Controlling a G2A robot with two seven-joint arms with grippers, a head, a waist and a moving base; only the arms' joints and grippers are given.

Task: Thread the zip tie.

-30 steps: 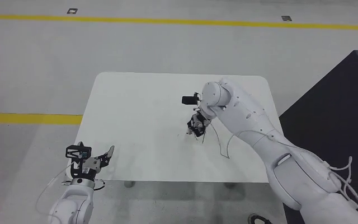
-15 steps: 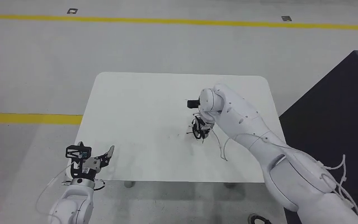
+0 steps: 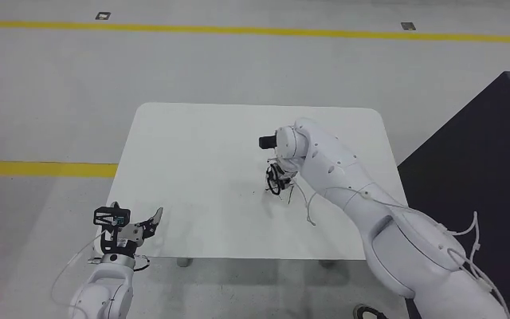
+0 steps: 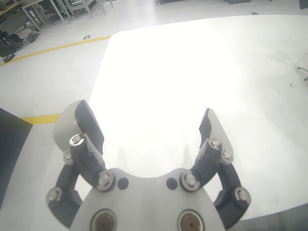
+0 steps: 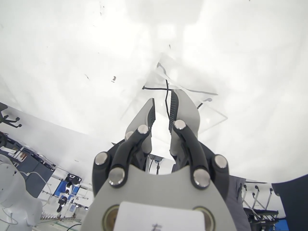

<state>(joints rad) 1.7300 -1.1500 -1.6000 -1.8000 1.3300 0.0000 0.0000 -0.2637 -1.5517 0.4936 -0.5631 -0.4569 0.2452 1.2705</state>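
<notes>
Black zip tie (image 5: 166, 92) lies on the white bench (image 3: 199, 159), right of centre, over a clear plastic sheet (image 5: 211, 118). My right jaws straddle one strand, narrowly parted, not clamping. My left jaws hang released off the near left corner.

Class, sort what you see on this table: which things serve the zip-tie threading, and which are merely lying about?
In the job: zip tie, clear plastic sheet, right gripper.
Lying about: dark specks, left gripper beside the table corner.
</notes>
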